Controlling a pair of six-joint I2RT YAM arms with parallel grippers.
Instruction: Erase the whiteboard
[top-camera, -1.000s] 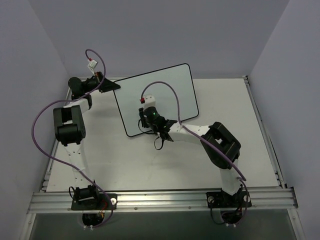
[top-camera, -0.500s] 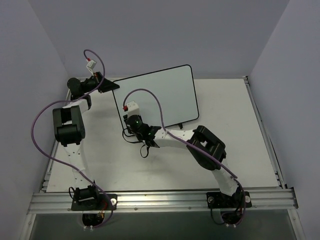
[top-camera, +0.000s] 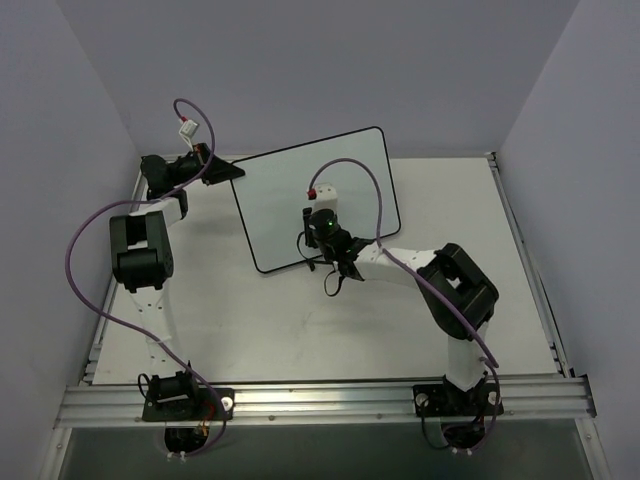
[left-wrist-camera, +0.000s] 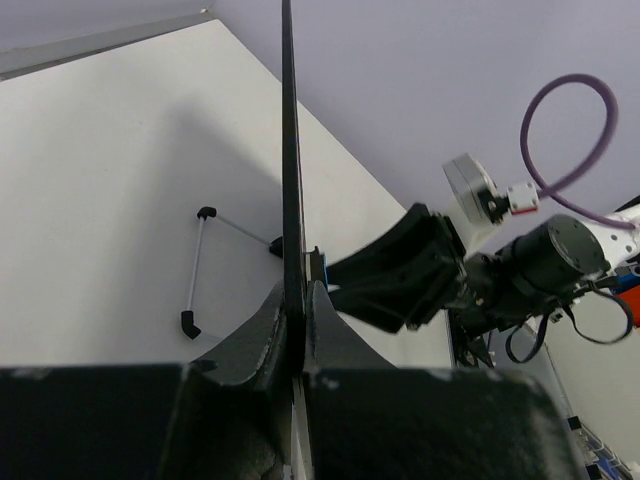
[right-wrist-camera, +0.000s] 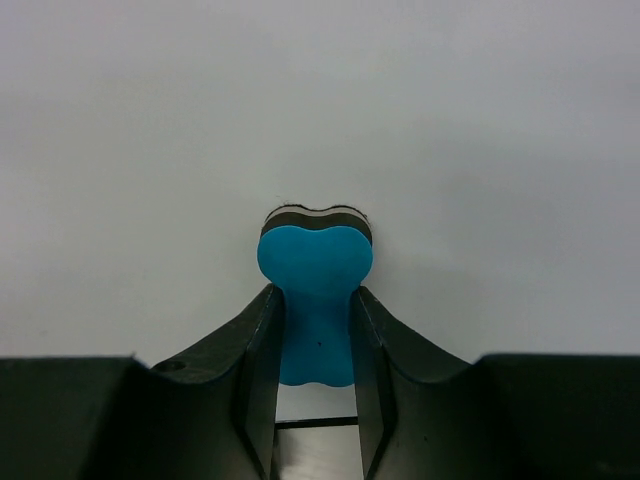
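Note:
The whiteboard (top-camera: 300, 190) stands tilted at the back of the table, its white face showing no marks. My left gripper (top-camera: 226, 170) is shut on the board's upper left edge. In the left wrist view the board (left-wrist-camera: 288, 140) is edge-on, running up from between my fingertips (left-wrist-camera: 298, 300). My right gripper (top-camera: 320, 232) is at the board's lower middle, shut on a blue eraser (right-wrist-camera: 316, 265). The eraser's dark felt face is pressed against the whiteboard (right-wrist-camera: 300, 100). The right gripper (right-wrist-camera: 316, 310) grips the eraser's narrow waist.
The board's thin wire stand with black feet (left-wrist-camera: 194, 270) rests on the white table (top-camera: 480, 260) behind it. Purple walls close in the left, back and right. A metal rail (top-camera: 320, 395) runs along the near edge by the arm bases.
My right gripper swept the eraser left along the board's lower part, then back right to the lower middle. The board shifted slightly. The left gripper kept its hold.

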